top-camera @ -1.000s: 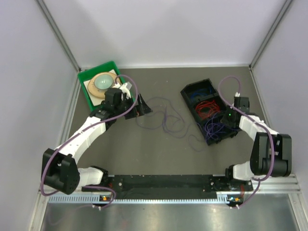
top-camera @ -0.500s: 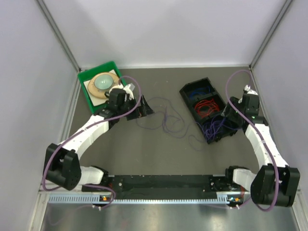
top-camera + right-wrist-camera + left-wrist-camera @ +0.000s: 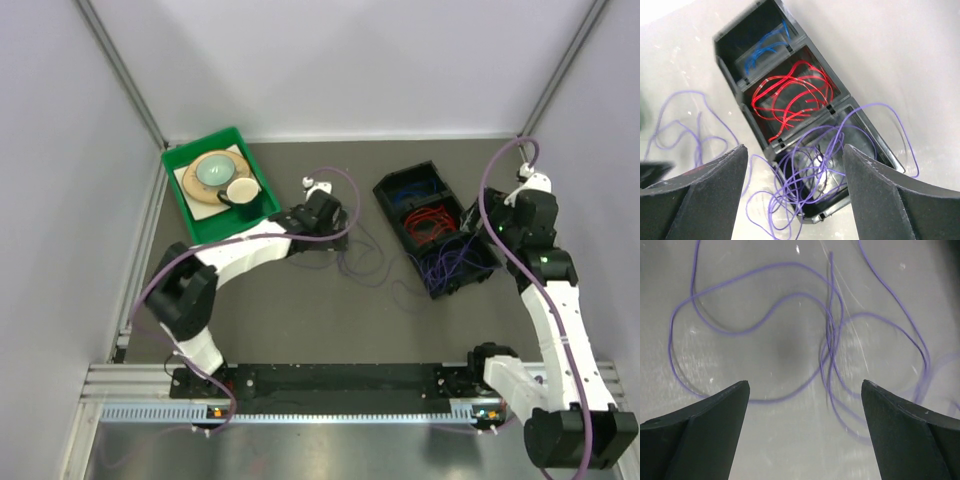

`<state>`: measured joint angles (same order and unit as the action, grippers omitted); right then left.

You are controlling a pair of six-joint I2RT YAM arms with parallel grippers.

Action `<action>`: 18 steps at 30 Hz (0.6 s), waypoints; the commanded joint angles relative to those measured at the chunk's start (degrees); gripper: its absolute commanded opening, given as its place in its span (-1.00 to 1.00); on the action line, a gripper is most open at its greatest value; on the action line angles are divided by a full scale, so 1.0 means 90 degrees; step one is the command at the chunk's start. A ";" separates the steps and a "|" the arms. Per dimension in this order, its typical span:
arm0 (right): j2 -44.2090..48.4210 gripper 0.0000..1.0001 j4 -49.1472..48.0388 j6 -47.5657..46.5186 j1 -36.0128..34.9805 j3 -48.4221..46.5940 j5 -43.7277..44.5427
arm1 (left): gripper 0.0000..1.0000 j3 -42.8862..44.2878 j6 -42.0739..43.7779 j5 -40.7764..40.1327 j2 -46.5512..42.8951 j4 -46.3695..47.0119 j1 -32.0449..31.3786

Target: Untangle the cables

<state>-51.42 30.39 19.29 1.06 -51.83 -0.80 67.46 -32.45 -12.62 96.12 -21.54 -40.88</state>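
A robotics lab test cell: plain white panels (image 3: 340,70) on metal posts (image 3: 120,68) enclose the grey worktop (image 3: 320,320), with the left arm (image 3: 245,252) and right arm (image 3: 560,310) bolted to a metal rail (image 3: 340,410) along its near edge.

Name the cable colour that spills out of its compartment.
Purple cables: their loops trail over the black box's wall onto the table; the red cables and blue cables stay inside theirs.

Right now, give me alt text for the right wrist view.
A black three-compartment box holds blue cables, red cables and purple cables, the purple spilling onto the table. The open right tool frames it from above.
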 commanded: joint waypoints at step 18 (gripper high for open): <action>0.0391 0.56 0.0422 -0.0180 -0.0088 -0.0442 -0.0067 | 0.55 0.2271 -0.0799 -0.1889 0.2758 -0.0791 -0.0838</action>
<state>-48.40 34.48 18.63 0.84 -52.99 -0.89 90.04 -38.09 -29.34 122.23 -29.69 -49.15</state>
